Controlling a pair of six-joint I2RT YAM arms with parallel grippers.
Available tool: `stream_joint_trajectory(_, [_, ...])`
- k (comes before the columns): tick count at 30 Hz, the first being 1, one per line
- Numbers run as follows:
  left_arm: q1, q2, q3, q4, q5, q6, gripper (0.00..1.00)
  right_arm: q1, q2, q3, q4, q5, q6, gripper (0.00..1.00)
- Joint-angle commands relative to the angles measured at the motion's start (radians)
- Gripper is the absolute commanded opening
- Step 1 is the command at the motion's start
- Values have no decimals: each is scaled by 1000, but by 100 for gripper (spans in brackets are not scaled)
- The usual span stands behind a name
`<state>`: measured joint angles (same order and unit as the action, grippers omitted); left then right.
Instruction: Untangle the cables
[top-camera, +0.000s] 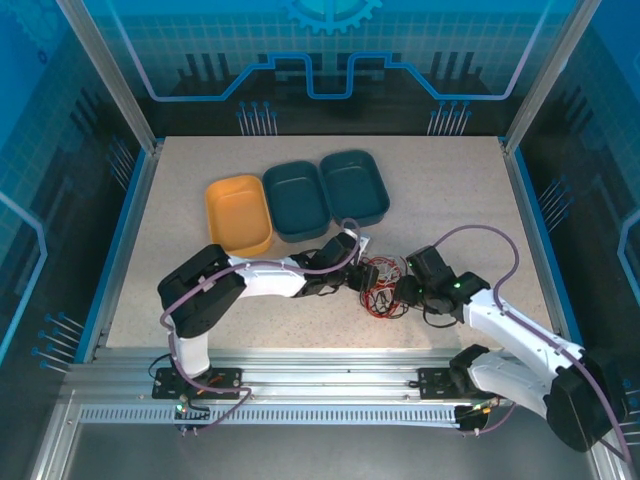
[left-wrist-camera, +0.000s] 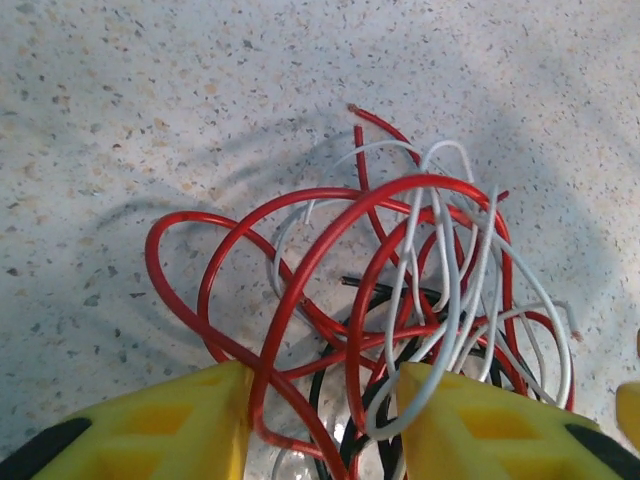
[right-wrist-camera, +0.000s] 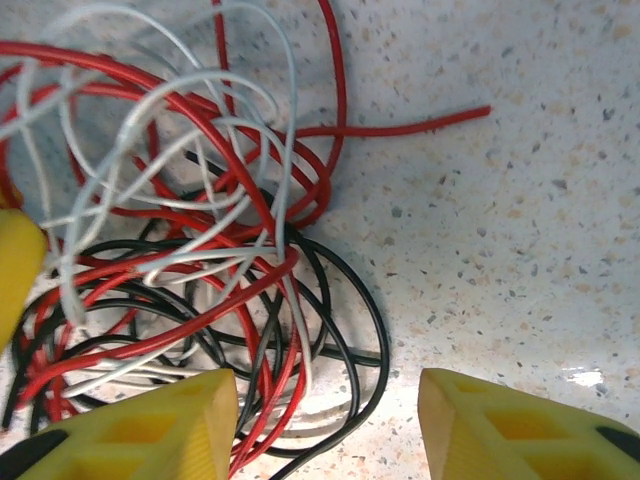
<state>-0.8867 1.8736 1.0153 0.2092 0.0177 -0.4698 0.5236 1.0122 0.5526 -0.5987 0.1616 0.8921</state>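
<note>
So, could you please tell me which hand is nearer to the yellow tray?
Left. The left hand is at the cables' left edge, just right of and below the yellow tray. The right hand is on the cables' far side, farther right.

Cables (top-camera: 381, 286) tangled between left fingers (top-camera: 357, 276) and right fingers (top-camera: 406, 291) — three bins (top-camera: 292, 166) behind.

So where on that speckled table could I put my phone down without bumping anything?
Bare: the right side of the speckled tabletop, between the right-hand dark teal tray and its edge, and the strip left of the yellow tray. Crowded: the near middle, where the left gripper and right gripper flank the tangle of red, white and black wires.
</note>
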Motion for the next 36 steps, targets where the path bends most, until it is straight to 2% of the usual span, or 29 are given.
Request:
stream_joint_trajectory(1, [0, 33, 29, -41, 26, -13, 29, 10, 47, -20, 39, -26, 37, 50])
stream_joint_trajectory(4, [0, 8, 8, -48, -5, -14, 19, 9, 96, -23, 76, -47, 38, 48])
stream_joint_trajectory(7, [10, -32, -23, -69, -54, -10, 12, 13, 136, -29, 139, -80, 42, 40])
stream_joint_trajectory(10, [34, -80, -76, -76, -77, -35, 5, 15, 173, -20, 189, -110, 44, 28])
stream_joint_trajectory(15, [68, -195, -192, -88, -123, -64, 0, 18, 203, 26, 158, -91, 31, 7])
stream_joint_trajectory(18, [74, -270, -241, -122, -167, -60, 1, 19, 199, 45, 121, -66, 22, 0])
stream_joint_trajectory(26, [77, -362, -322, -130, -156, -46, 9, 24, 183, 79, 96, -63, 18, 0])
stream_joint_trajectory(27, [77, -361, -327, -125, -151, -50, 10, 31, 185, 86, 93, -67, 18, 3])
stream_joint_trajectory(30, [77, -351, -330, -112, -140, -58, 13, 59, 197, 119, 77, -74, 26, 18])
stream_joint_trajectory(36, [76, -343, -321, -100, -125, -66, 18, 142, 211, 213, 12, -44, 79, 27])
